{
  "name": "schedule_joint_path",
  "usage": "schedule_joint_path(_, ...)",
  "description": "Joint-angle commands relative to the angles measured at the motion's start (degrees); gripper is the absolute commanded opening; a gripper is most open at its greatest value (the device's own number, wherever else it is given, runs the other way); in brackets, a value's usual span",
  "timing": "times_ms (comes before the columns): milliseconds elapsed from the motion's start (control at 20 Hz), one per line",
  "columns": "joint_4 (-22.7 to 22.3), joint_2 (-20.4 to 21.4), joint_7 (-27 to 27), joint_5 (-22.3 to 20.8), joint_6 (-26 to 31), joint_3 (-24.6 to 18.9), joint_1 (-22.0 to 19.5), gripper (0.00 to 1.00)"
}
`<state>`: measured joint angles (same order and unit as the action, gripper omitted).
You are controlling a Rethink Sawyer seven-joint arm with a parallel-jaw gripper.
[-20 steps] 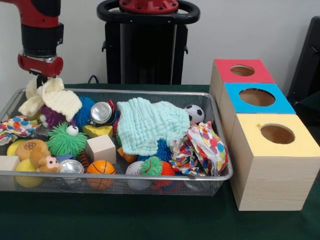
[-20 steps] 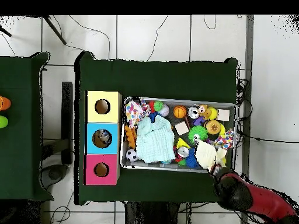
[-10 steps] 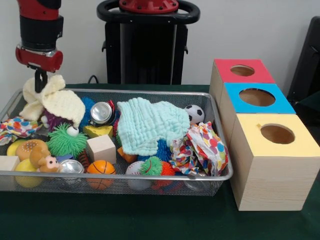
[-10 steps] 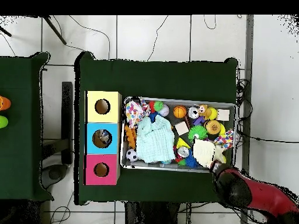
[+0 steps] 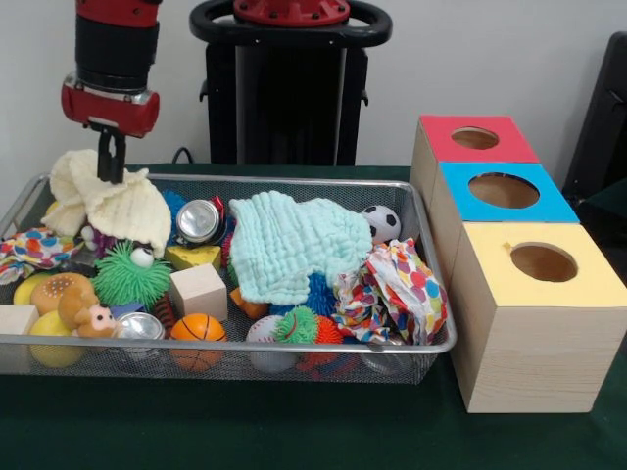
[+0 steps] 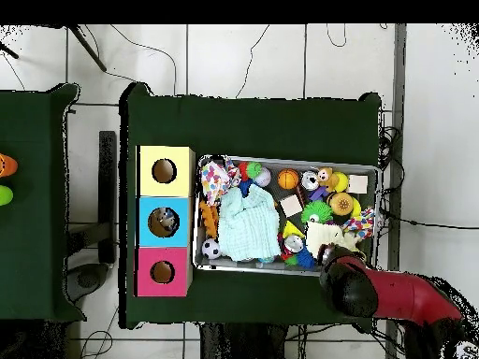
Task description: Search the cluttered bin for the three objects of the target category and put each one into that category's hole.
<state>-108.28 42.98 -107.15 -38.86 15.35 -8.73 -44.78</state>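
My gripper (image 5: 110,172) is shut on a cream knitted cloth (image 5: 118,206), which hangs from it over the far left corner of the mesh bin (image 5: 245,345). In the overhead view the arm's wrist (image 6: 349,286) covers the gripper, but much of the cream cloth (image 6: 329,252) shows. A mint green cloth (image 5: 294,245) lies across the bin's middle. A polka-dot cloth (image 5: 397,289) is bunched at its right end. Three boxes with holes stand to the right: red (image 5: 475,139), blue (image 5: 503,189) and yellow (image 5: 542,262).
The bin also holds a soccer ball (image 5: 381,222), a metal can (image 5: 199,220), a green spiky ball (image 5: 130,274), a wooden block (image 5: 199,291), a small basketball (image 5: 197,329) and a patterned cloth (image 5: 29,245). The blue box's hole (image 6: 165,222) has something inside.
The gripper has moved to the right in the front view, carrying the cream cloth with it over the bin's corner. The bin's other contents have not moved.
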Motion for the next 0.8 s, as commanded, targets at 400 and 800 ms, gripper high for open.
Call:
schedule_joint_path(400,2.0,4.6,-8.7,5.8,11.5,6.9,13.2,0.00)
schedule_joint_path(800,2.8,4.2,-10.5,7.4,11.0,12.0,19.4,0.00)
